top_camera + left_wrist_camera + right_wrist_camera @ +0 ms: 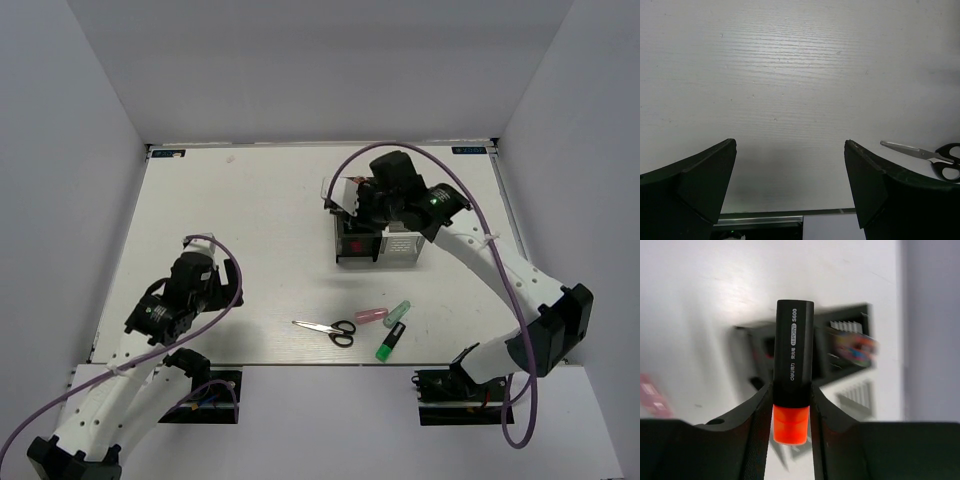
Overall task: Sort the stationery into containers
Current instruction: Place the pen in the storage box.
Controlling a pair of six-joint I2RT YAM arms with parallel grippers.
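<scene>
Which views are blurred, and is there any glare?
Right wrist: the orange highlighter in the jaws is sharp, its print legible, but the organizers behind it are smeared. Left wrist: table grain and scissors are crisp, with a soft shadow near the jaws. Top external: even light, no obvious glare.

High rear overhead on whole table (250,220); close wrist views, scissors (328,328) in overhead and left.
</scene>
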